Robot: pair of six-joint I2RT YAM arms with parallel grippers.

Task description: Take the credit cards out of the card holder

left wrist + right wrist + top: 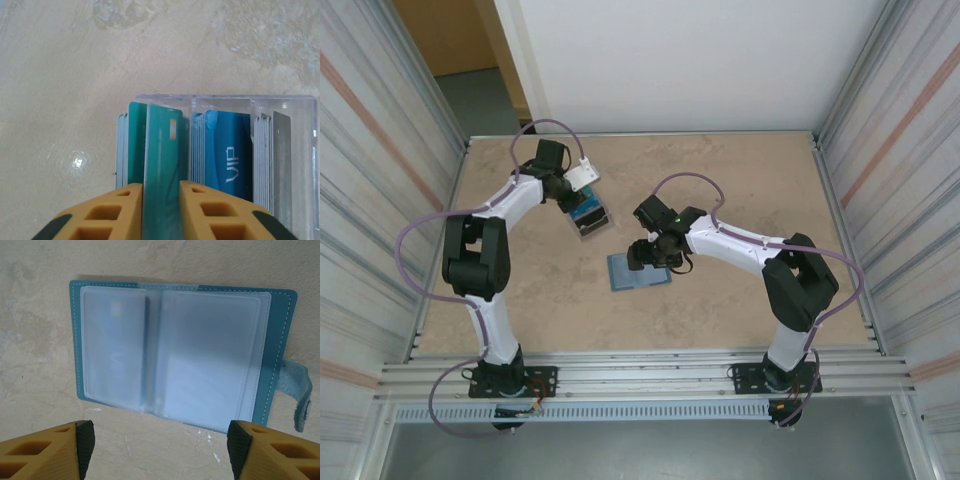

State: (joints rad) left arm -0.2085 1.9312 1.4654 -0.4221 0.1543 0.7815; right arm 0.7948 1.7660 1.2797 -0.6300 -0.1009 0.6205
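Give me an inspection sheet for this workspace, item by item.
Surface: beige mottled table.
Job's things: the blue card holder lies open and flat, frosted sleeves up, strap at one side; whether cards remain inside cannot be told. A teal card stands among other cards in a clear box.
Clutter: nothing seen.
Grippers: left gripper partly open around the teal card; right gripper open, over the card holder.
Cables: purple cables loop off both arms.
Surroundings: ribbed metal walls on both sides, white panel behind.
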